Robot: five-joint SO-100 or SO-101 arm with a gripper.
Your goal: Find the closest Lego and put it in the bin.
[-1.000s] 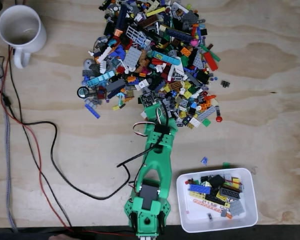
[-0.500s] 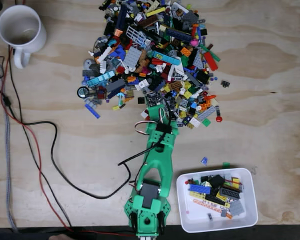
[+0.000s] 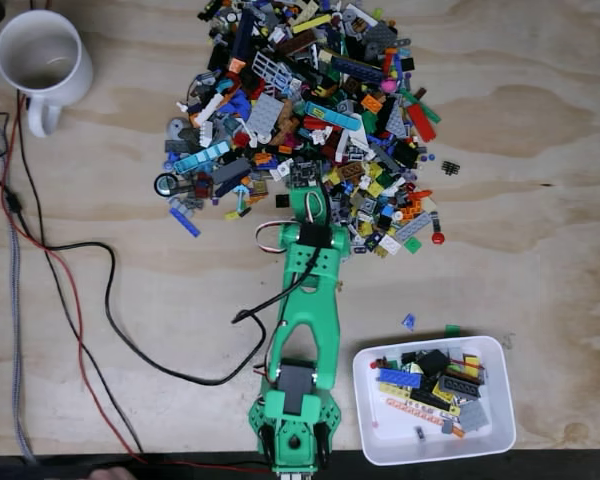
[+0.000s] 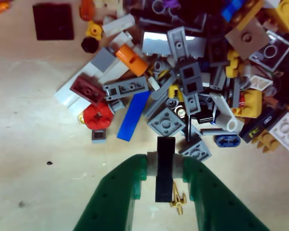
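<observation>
The Lego is the long black brick in my gripper; a flat black square plate [image 4: 52, 21] lies alone on the wood at the top left of the wrist view. In the fixed view it is a small black square [image 3: 282, 200] just left of my green gripper [image 3: 302, 192]. My gripper [image 4: 164, 156] has its jaws drawn close around the long black brick [image 4: 164, 168] that pokes out past the tips. A tiny gold piece [image 4: 178, 204] lies beside that brick. The bin [image 3: 366, 400], a white tray holding several bricks, sits at the bottom right, beside the arm's base.
A big pile of mixed bricks [image 3: 310, 110] spreads ahead of the gripper. A white mug [image 3: 42, 55] stands at the top left. Red and black cables [image 3: 100, 300] trail across the left side. Bare wood lies to the right of the pile.
The arm has lifted the long black brick a little, and its gripper is still at the pile's near edge, close to the black square plate.
</observation>
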